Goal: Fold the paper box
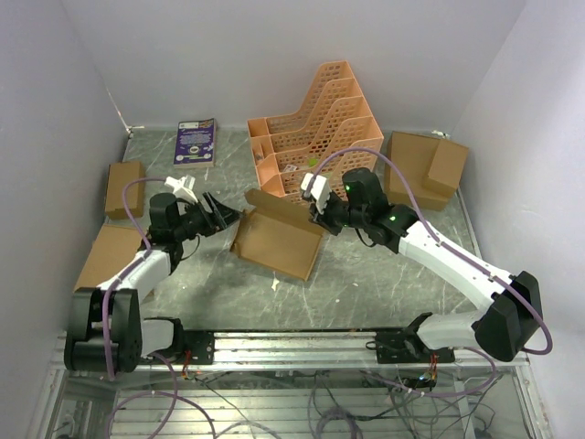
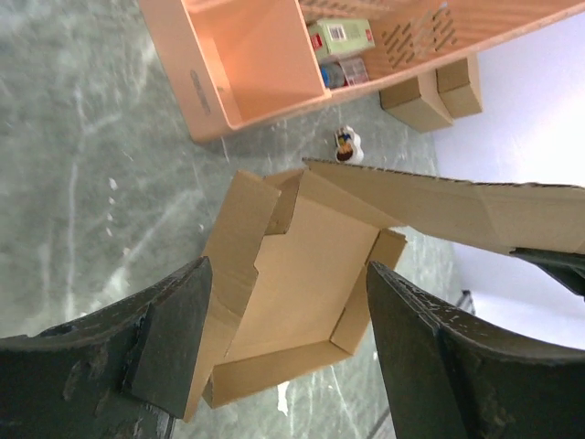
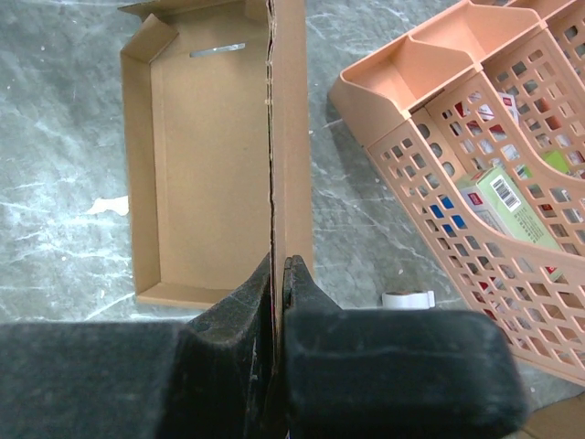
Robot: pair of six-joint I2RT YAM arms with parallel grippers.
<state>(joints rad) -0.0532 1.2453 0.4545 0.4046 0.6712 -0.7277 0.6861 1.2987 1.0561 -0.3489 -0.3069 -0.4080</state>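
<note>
Grey table (image 1: 366, 283), rack (image 1: 320, 119) behind paper box (image 1: 279, 242)

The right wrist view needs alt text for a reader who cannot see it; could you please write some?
The right gripper is shut on the edge of a raised flap of the paper box, whose shallow open tray lies beyond on the grey marbled table. An orange lattice file rack holding small packages stands to the right.

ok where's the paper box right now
In the top view the paper box lies mid-table, just in front of the orange file rack, its raised flap pinched by the right claw.
</note>
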